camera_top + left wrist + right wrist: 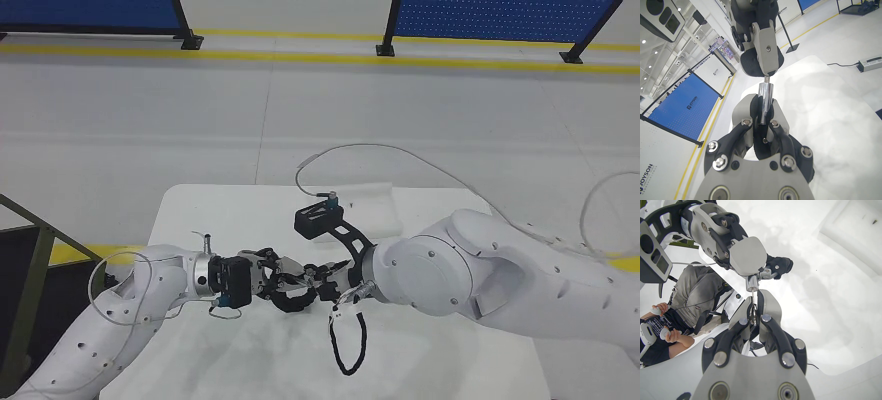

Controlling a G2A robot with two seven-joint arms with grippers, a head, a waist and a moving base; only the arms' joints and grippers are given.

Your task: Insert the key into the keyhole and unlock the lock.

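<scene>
Above the white table (240, 225), mid-air, both grippers meet tip to tip.

Count: 1 lock, 1 key, 1 key ring, 2 grippers.

Left gripper (764, 106): closed down on the lock (765, 94), a chrome cylinder. The black-padded fingers (753, 106) press its two sides, gap only as wide as the cylinder. About half the lock's length sticks out past the fingertips, keyhole end pointing at the other gripper. Lock is clear of the table and carried only by this gripper.

Right gripper (755, 296): nearly closed, fingers pinched on the head of the key (753, 295). Narrow slit between the fingers, with the key ring (753, 313) hanging inside it, behind the key. The blade projects past the fingertips, in line with the lock's long axis.

Contact: the blade tip meets the keyhole in the lock's end face. A short length of bare blade shows between the right fingertips and that face. Depth of insertion cannot be told. In the left wrist view the right gripper's finger tip sits just beside the lock's end, the two apart by that bit of blade.
</scene>
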